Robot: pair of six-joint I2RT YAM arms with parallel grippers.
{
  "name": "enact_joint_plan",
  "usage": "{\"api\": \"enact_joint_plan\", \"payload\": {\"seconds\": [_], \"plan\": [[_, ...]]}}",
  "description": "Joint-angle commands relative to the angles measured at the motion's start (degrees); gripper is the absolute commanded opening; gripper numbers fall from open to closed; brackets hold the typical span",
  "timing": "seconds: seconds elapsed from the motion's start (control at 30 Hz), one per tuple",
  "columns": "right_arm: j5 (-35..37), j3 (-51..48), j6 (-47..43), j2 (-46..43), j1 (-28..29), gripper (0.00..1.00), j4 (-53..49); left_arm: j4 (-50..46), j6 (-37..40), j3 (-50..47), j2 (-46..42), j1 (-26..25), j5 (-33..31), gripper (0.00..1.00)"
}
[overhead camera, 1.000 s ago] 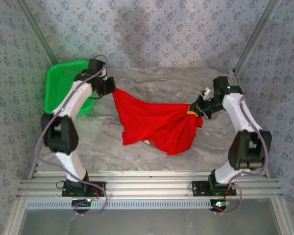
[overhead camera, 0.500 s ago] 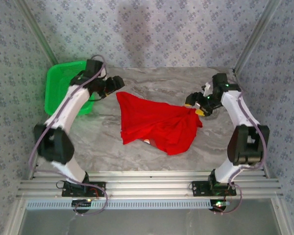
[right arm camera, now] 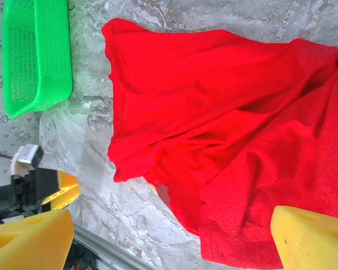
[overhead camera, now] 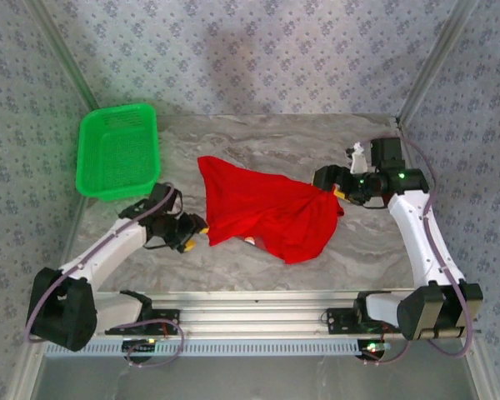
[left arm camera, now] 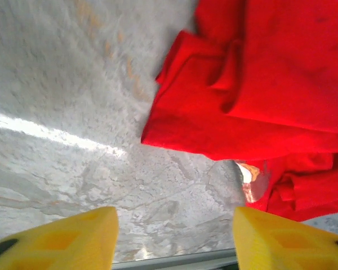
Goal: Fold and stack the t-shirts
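Observation:
The bright red t-shirt (overhead camera: 267,208) lies crumpled in the middle of the marble table (overhead camera: 308,142), mostly back side up. A small tan and white bit of its print (left arm camera: 250,173) peeks out under the near edge. My left gripper (overhead camera: 193,235) sits low at the shirt's near-left corner, open, with bare table between its yellow fingertips (left arm camera: 56,239). My right gripper (overhead camera: 337,190) hovers over the shirt's right edge, open wide, and the red cloth (right arm camera: 242,129) lies loose below it. The left gripper (right arm camera: 59,191) also appears in the right wrist view.
A green mesh basket (overhead camera: 118,150) stands at the back left corner, also seen as the basket (right arm camera: 36,56) from the right wrist. The metal rail (overhead camera: 250,304) runs along the near table edge. Patterned walls close in the back and sides.
The left gripper let go of the shirt's back-left corner and swung from beside the basket down to the shirt's near-left corner. The right gripper opened off the right edge; the shirt stayed crumpled.

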Motion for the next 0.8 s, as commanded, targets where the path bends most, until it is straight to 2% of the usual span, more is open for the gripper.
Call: {"api": "enact_joint_plan", "payload": {"seconds": [0.0, 0.37, 0.77], "plan": [[-1.5, -0.2, -2.0, 0.0, 0.5, 0.93, -1.0, 10.2, -9.8, -2.8, 1.7, -1.0, 1.9, 0.48], [-1.8, -2.2, -3.3, -0.6, 1.2, 0.93, -0.6, 19.1, -15.4, -3.8, 11.3, -3.4, 2.1, 0.39], [-1.8, -4.2, -3.5, -2.1, 1.2, 0.93, 0.0, 18.5, -15.0, -1.9, 17.5, -4.7, 1.1, 0.36]]}}
